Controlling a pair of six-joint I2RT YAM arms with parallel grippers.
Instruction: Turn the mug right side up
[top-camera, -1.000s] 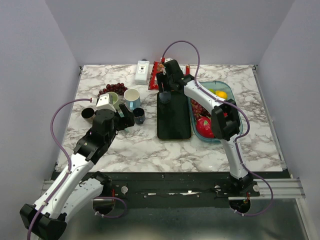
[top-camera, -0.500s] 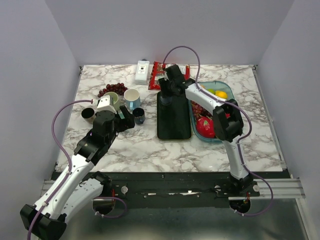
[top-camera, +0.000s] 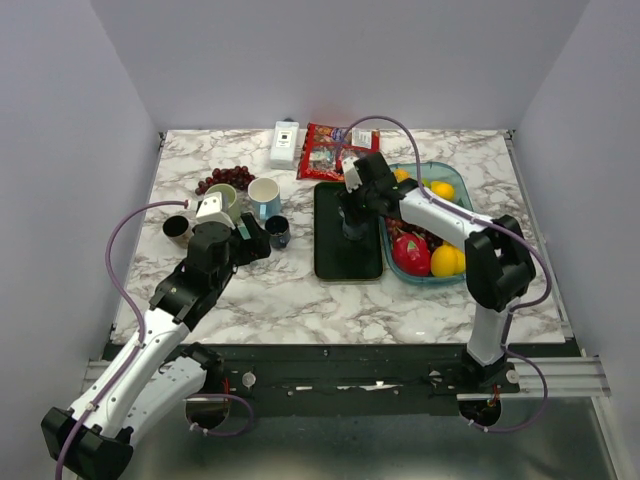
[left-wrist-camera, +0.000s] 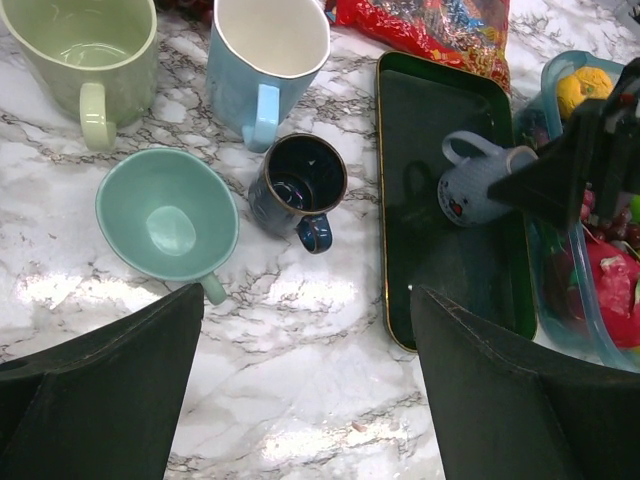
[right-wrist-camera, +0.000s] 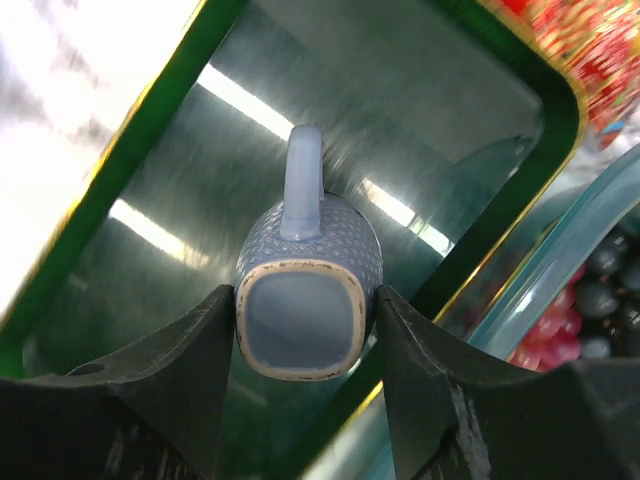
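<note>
A small blue-grey mug (right-wrist-camera: 300, 262) with a textured body is clamped between my right gripper's (right-wrist-camera: 303, 335) fingers. It is held over the dark green tray (right-wrist-camera: 150, 180), its base facing the wrist camera and its handle pointing away. In the left wrist view the mug (left-wrist-camera: 478, 188) lies tilted on its side just above the tray (left-wrist-camera: 440, 290). In the top view the right gripper (top-camera: 352, 218) is over the tray's middle (top-camera: 335, 258). My left gripper (left-wrist-camera: 310, 400) is open and empty above bare marble, near the cups; it also shows in the top view (top-camera: 255, 240).
A green mug (left-wrist-camera: 80, 50), a light blue mug (left-wrist-camera: 268, 55), a teal cup (left-wrist-camera: 165, 215) and a small dark blue cup (left-wrist-camera: 300, 182) stand left of the tray. A fruit container (top-camera: 475, 262), a red snack bag (top-camera: 330, 150), a white box (top-camera: 285, 143) and grapes (top-camera: 225, 178) are at the back.
My right gripper has moved from the tray's far end toward its middle with the mug in it. The left arm has hardly moved.
</note>
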